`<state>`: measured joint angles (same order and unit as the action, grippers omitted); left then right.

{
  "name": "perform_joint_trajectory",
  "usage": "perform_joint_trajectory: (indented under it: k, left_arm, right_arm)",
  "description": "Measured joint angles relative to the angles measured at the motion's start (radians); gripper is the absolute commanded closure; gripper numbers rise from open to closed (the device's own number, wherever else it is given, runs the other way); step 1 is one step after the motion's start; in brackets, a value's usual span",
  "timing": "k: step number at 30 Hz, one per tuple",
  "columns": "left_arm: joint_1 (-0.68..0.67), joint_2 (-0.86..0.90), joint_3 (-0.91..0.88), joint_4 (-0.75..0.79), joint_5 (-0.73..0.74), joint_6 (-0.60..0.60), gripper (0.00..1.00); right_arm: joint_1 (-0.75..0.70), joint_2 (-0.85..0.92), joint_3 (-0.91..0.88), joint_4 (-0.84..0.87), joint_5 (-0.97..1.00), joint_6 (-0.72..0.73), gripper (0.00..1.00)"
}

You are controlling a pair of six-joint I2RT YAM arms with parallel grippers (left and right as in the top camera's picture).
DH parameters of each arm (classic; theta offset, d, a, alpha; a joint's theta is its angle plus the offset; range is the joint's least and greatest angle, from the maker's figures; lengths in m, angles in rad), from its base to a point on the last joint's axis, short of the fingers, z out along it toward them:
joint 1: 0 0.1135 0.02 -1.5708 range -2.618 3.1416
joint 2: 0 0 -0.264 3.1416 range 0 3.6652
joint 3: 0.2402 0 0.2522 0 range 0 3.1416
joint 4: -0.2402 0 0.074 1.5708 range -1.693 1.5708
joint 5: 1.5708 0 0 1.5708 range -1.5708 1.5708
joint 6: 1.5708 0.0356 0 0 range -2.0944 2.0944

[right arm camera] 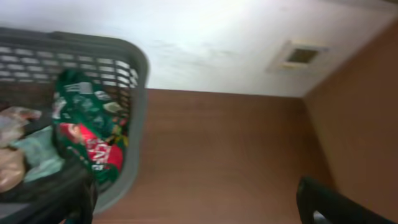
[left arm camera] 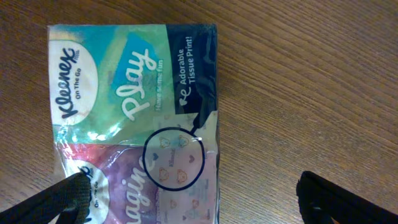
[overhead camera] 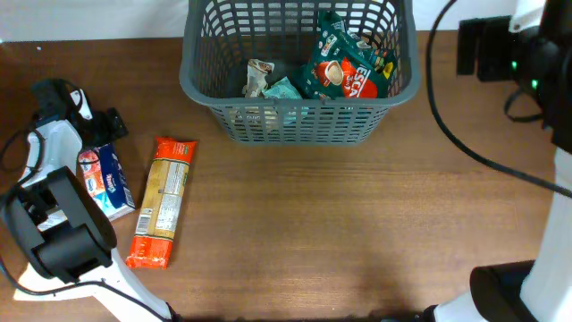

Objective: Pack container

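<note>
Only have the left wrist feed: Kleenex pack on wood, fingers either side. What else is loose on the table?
Observer: One more item. A long orange-and-yellow packet lies beside the tissue pack, on its right.
Operator: Container state?
Observer: The container sits at the far side of the table, already holding a green packet and a few smaller items.
Operator: Right arm in the way?
Observer: No. The right gripper is open and empty, off to the container's right side.
</note>
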<state>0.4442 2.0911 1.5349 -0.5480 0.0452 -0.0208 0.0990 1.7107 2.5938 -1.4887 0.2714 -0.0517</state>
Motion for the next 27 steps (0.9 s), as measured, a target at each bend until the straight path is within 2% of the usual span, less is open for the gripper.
perform_joint_trajectory:
  k: [7, 13, 19, 27]
  left_arm:
    - [0.0, 0.0, 0.0, 0.0, -0.001, 0.0, 0.01]
    - [0.0, 0.0, 0.006, -0.026, -0.001, 0.0, 0.01]
    - [0.0, 0.002, 0.048, -0.085, -0.013, 0.002, 0.01]
    - [0.0, 0.002, 0.076, -0.089, -0.077, 0.02, 0.01]
  right_arm:
    - [0.001, -0.146, 0.0, -0.038, 0.204, 0.079, 0.01]
    - [0.001, -0.277, 0.003, -0.04, 0.26, 0.101, 0.01]
    - [0.001, -0.272, 0.007, -0.041, 0.282, 0.104, 0.01]
    - [0.001, -0.257, 0.002, -0.038, 0.335, 0.104, 0.01]
